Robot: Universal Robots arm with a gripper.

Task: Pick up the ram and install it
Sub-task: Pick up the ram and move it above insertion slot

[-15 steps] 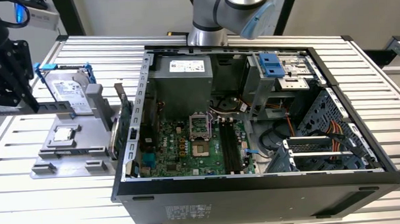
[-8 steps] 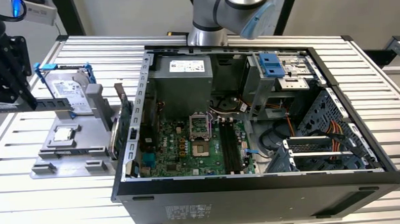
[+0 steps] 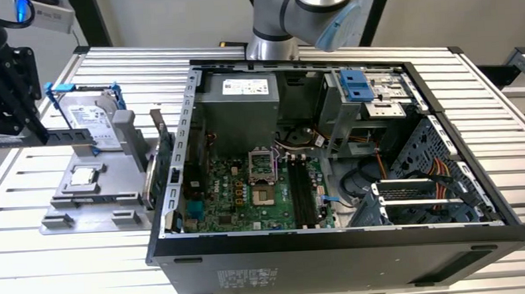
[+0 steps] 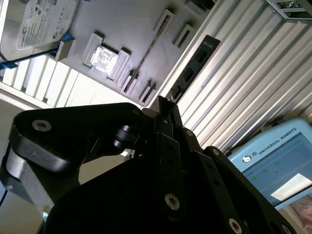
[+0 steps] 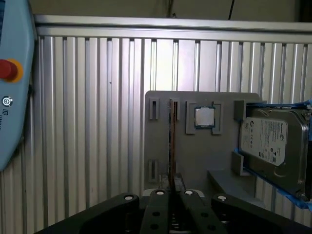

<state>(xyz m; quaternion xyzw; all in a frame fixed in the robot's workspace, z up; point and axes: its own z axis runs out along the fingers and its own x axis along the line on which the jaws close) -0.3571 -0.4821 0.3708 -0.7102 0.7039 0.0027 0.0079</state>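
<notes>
Narrow fingers [image 4: 165, 131] pinch the ram [image 4: 195, 63] near its middle; the grey tray [image 5: 195, 158] holds a hard drive [image 5: 273, 141] and a chip [image 5: 204, 117].

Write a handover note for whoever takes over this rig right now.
The gripper hangs over the grey holder, holding the ram.
Another ram stick stands on edge in the holder, beside the processor chip.
Done: pickup; the memory slots in the open computer case are empty.
Left: install.
</notes>
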